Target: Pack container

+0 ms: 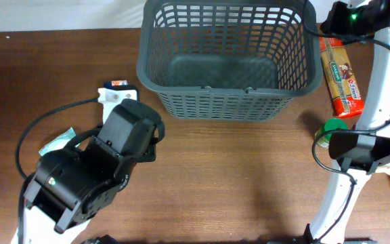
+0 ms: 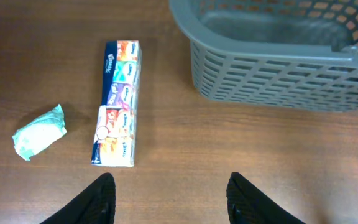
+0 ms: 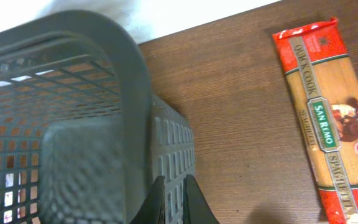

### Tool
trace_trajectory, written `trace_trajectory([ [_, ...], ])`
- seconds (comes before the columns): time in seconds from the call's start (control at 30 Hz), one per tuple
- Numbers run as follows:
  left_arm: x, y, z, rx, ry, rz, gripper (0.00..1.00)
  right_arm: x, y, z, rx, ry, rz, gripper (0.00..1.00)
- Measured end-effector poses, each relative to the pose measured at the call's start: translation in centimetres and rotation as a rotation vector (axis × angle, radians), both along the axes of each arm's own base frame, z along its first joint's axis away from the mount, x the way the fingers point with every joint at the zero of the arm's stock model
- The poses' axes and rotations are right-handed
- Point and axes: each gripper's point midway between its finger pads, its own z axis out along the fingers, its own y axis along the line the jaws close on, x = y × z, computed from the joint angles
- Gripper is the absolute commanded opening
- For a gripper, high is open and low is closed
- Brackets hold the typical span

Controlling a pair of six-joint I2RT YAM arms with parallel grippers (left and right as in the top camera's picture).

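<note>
The container, a dark grey slotted basket, stands empty at the back middle of the table. It also shows in the left wrist view and the right wrist view. My right gripper is shut just outside the basket's right wall, at the far right corner. My left gripper is open and empty over bare table, in front of the basket's left corner. A long multicoloured tissue pack lies just ahead of it.
A small pale green packet lies left of the tissue pack. A red spaghetti pack lies right of the basket and also shows in the right wrist view. A green-lidded item sits near the right arm's elbow.
</note>
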Motion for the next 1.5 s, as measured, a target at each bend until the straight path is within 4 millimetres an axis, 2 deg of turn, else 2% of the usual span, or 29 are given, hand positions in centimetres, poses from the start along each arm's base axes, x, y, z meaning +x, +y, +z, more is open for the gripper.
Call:
trace_trajectory([
  [0.07, 0.0, -0.1, -0.2, 0.003, 0.008, -0.002, 0.49, 0.1, 0.0, -0.5, 0.002, 0.011, 0.001, 0.04],
  [0.2, 0.1, -0.2, -0.3, 0.000, 0.013, 0.004, 0.33, 0.4, 0.0, -1.5, 0.005, 0.031, 0.002, 0.04],
  [0.47, 0.0, -0.4, -0.4, -0.020, 0.022, 0.010, 0.22, 0.5, -0.1, -2.0, 0.005, 0.040, 0.006, 0.04],
  [1.07, 0.9, -1.2, -1.8, 0.005, 0.070, 0.011, 0.26, 0.8, 0.8, -1.8, 0.021, 0.026, 0.033, 0.04],
  [1.5, 0.8, -1.1, -1.9, 0.009, 0.076, 0.012, 0.27, 1.2, 3.2, -1.7, 0.016, 0.012, 0.081, 0.04],
])
